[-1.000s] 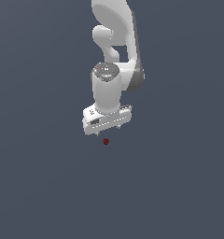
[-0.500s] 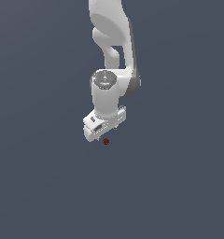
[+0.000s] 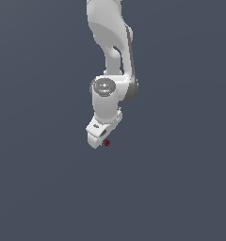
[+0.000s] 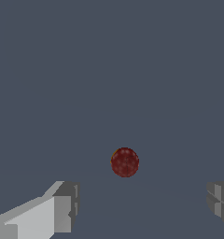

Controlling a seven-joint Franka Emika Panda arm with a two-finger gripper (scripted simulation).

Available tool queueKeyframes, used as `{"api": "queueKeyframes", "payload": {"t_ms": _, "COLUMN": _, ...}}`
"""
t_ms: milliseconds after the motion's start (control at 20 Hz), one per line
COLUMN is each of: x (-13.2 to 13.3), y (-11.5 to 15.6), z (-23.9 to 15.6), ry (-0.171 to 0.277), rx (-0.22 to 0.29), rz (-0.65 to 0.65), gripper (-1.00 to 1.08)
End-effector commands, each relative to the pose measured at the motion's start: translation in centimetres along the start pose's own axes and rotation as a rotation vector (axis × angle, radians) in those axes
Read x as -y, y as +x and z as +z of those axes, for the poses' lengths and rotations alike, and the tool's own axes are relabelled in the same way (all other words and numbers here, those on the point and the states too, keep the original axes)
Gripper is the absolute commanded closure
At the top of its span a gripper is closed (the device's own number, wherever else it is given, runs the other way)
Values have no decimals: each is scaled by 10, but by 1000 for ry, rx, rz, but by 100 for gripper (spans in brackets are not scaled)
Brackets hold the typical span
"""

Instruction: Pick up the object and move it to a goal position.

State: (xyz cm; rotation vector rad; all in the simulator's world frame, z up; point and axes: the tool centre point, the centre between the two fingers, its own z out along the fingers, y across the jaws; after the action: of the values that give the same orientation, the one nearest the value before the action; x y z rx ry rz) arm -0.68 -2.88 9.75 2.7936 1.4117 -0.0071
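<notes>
The object (image 3: pixel 107 142) is a tiny dark red ball on the grey floor, just beside the lower edge of the white gripper (image 3: pixel 99 140) in the exterior view. The wrist view shows the object (image 4: pixel 125 162) as a speckled red ball lying ahead of the gap between two grey fingertips (image 4: pixel 65 205), which stand wide apart. My gripper (image 4: pixel 144 203) is open and holds nothing. The ball is not between the fingers; it lies a little beyond them.
A flat, uniform dark grey floor (image 3: pixel 181 188) spreads in every direction. The white arm (image 3: pixel 110 42) comes down from the top of the exterior view. No other objects show.
The arm has swung and the gripper has turned about its axis and come lower, so its lower edge now sits right by the ball. The ball has stayed put.
</notes>
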Motion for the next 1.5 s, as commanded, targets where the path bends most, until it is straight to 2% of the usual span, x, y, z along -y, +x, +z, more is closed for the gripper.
{"api": "queueKeyframes", "payload": {"t_ms": 0, "x": 1, "y": -1, "z": 6, "ry": 1, "rx": -1, "rz": -71, "gripper": -92}}
{"api": "queueKeyframes", "payload": {"t_ms": 350, "x": 2, "y": -4, "z": 20, "ry": 4, "rx": -6, "rz": -233, "gripper": -92}}
{"api": "queueKeyframes", "payload": {"t_ms": 650, "x": 3, "y": -6, "z": 28, "ry": 6, "rx": -9, "rz": -317, "gripper": -92}}
{"api": "queueKeyframes", "payload": {"t_ms": 1150, "x": 4, "y": -7, "z": 32, "ry": 7, "rx": -10, "rz": -347, "gripper": -92}}
{"api": "queueKeyframes", "payload": {"t_ms": 1450, "x": 5, "y": -7, "z": 51, "ry": 7, "rx": -10, "rz": -349, "gripper": -92}}
